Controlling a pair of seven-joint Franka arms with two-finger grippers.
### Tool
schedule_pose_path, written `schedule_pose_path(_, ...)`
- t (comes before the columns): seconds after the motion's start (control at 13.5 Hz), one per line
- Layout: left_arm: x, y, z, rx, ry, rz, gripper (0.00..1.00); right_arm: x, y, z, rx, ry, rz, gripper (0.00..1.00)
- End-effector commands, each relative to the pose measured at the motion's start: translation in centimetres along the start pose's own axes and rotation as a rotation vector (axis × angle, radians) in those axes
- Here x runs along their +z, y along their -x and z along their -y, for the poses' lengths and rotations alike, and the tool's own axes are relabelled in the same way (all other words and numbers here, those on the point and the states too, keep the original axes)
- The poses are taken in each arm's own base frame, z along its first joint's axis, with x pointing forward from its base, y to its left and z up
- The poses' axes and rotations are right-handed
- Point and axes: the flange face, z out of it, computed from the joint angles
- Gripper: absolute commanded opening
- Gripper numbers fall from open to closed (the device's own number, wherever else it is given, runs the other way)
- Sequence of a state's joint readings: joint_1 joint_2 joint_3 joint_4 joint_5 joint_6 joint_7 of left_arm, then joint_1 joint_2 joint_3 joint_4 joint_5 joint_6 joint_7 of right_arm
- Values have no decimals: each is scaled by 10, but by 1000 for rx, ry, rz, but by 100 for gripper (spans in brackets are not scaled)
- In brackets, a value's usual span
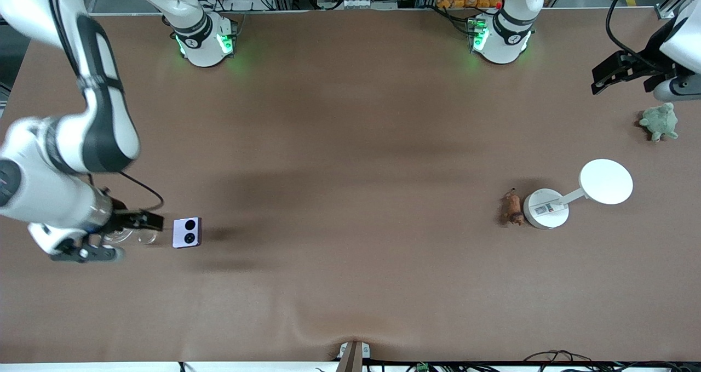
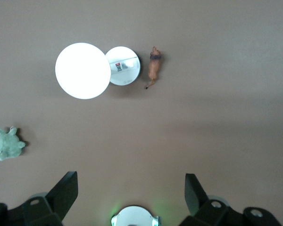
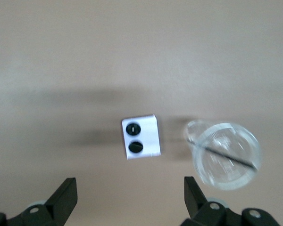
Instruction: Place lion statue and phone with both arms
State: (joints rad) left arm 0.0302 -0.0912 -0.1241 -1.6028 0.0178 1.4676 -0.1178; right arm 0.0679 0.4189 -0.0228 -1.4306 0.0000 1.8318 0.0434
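- Lavender phone lies flat at lower left of the front frame, beside a clear glass; right gripper, fingers spread, hovers there.
- Lion statue lies at right, beside the white stand.
- Left gripper, spread and empty, hangs upper right above a green plush turtle on the brown bench.

phone: 1 | lion statue: 1 | stand: 1 | plush turtle: 1 | clear glass: 1

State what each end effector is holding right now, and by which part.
Nothing is held. The right end effector is open above the table beside the phone; the left end effector is open, high near the green plush turtle.
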Motion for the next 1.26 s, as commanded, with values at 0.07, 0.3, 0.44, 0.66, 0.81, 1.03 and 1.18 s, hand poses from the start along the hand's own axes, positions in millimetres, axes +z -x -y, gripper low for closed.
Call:
schedule_pose_path(0.07,1,12,1,-8,20,-46,100,-93,64,-14,-38,7,4,100)
schedule_pose_path(0.3,-3,11,7,-3,23,-55,100,-151,114,-39,-52,-1,-5,100)
schedule_pose_path(0.44,-4,12,7,-3,23,-55,100,-177,139,-51,-30,-7,9,100)
schedule_pose_path(0.66,-5,12,7,2,23,-56,100,-196,165,-56,19,-10,50,100)
schedule_pose_path(0.81,-10,9,6,3,23,-67,100,-197,168,-61,38,-15,69,100)
schedule_pose_path(1.03,-12,9,6,2,24,-70,100,-198,169,-63,43,-15,67,100)
schedule_pose_path(1.18,-11,9,5,2,25,-67,100,-199,169,-63,43,-15,64,100)
